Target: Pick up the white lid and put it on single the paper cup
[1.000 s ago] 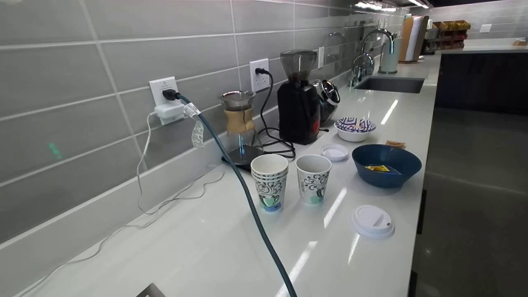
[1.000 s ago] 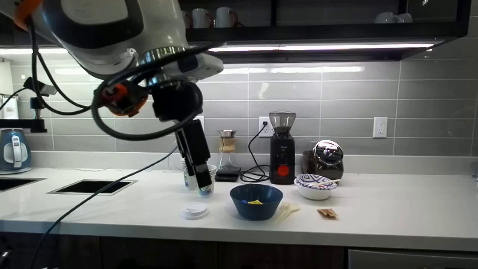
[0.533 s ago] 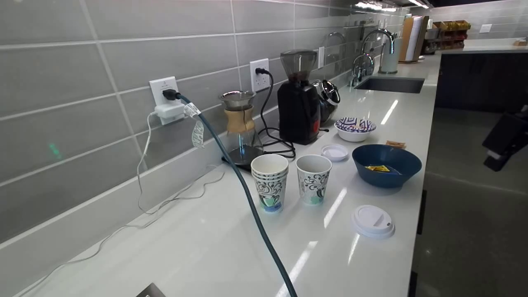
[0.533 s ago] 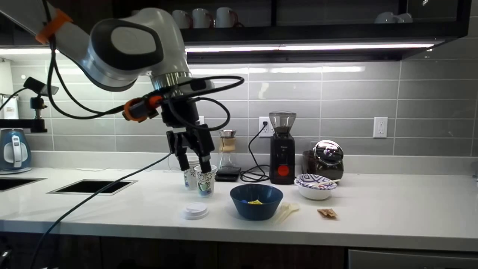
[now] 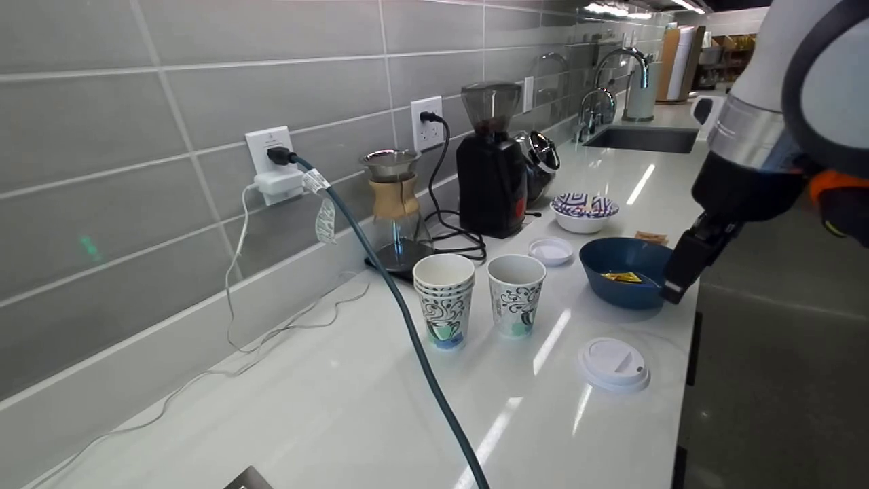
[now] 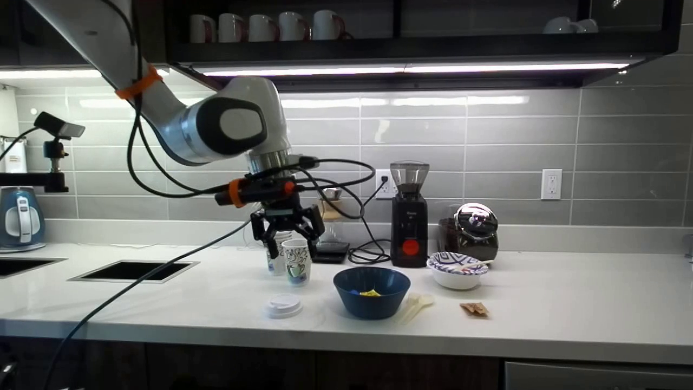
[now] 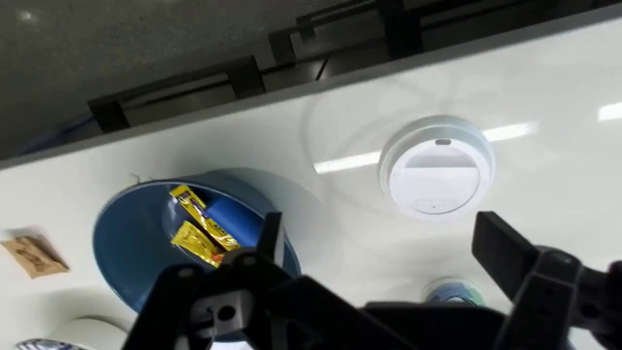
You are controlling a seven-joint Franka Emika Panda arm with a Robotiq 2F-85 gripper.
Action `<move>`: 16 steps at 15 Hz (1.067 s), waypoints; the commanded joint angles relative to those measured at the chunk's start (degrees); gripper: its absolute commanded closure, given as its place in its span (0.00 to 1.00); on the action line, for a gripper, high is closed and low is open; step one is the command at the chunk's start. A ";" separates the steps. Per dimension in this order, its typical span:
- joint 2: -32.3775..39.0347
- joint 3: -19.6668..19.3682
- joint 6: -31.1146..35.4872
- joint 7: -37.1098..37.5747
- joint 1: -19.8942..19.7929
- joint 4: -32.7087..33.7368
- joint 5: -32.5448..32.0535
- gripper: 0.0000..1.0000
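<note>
While the gripper (image 7: pixel 379 233) hangs over the counter (image 7: pixel 559 194), jaws spread wide, the lid (image 7: pixel 435 184) just sits flat near the edge. The single cup (image 5: pixel 517 302) stands upright over there, beside the stack (image 5: pixel 445 309).

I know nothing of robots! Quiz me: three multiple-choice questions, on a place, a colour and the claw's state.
1. Where is the round white plastic sip lid?
A. In a bowl
B. On the white counter
C. On a cup

2. The round button on the black coffee grinder is:
A. blue
B. green
C. red

3. The black two-fingered gripper is:
A. open
B. gripping a cup
C. gripping the lid

1 B: both exterior views show it there.
2 C: an exterior view shows red.
3 A: the wrist view shows fingers apart.
</note>
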 commanded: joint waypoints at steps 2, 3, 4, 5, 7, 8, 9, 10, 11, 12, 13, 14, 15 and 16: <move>10.77 -3.14 -0.41 -18.18 5.84 7.81 13.97 0.00; 6.27 0.13 1.17 -10.80 1.98 3.57 7.96 0.00; 8.00 0.01 1.01 -13.81 2.57 4.79 10.62 0.00; 9.30 0.01 0.97 -15.17 2.78 5.77 11.71 0.00; 10.51 0.01 0.93 -16.02 2.73 6.73 12.12 0.00; 10.58 -0.03 0.84 -16.08 2.71 6.88 12.12 0.00; 10.58 -0.05 0.70 -16.10 2.70 7.02 12.12 0.00; 11.04 0.20 0.94 -12.73 2.47 7.13 10.30 0.00; 11.48 0.74 1.43 -10.40 2.27 6.93 9.44 0.00; 11.98 1.48 1.88 -8.56 2.29 6.59 10.10 0.00; 12.33 2.15 2.23 -5.91 2.23 6.09 10.60 0.00; 12.62 2.71 2.53 -3.51 2.18 5.65 10.73 0.00; 13.01 3.29 3.60 -1.26 2.28 5.14 11.58 0.00; 13.45 3.85 4.20 0.79 2.33 4.70 11.38 0.00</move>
